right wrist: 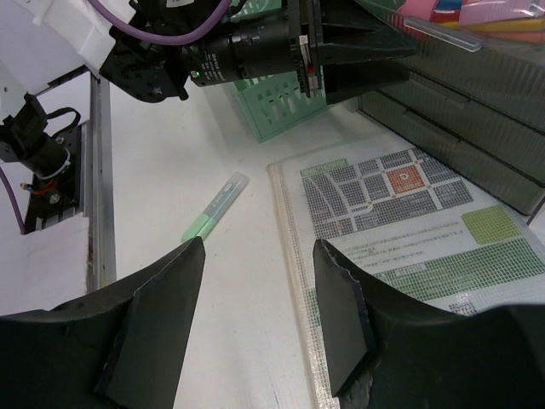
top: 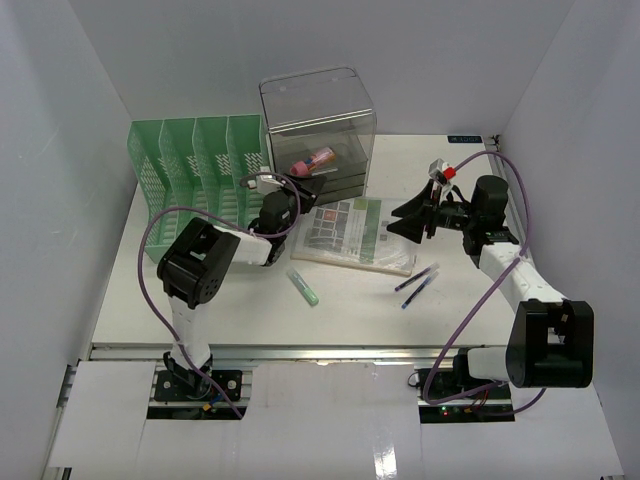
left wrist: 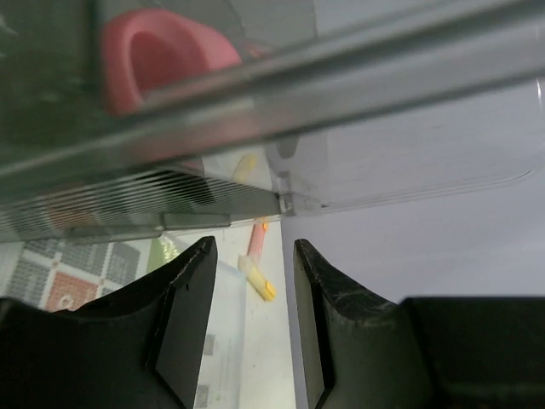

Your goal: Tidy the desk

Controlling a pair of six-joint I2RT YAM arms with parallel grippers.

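The tabletop (top: 200, 310) looks rigid and fixed, so grasp its light, likely slippery marker (top: 303, 287) (lying before the box (top: 318, 110)) mid-barrel; left claw (left wrist: 254, 247) and right claw (right wrist: 257, 251) both stand half-open, empty.

Plain white walls (top: 300, 50) enclose three sides under even light.

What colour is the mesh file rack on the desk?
Green; the file rack shows best in the top external view.
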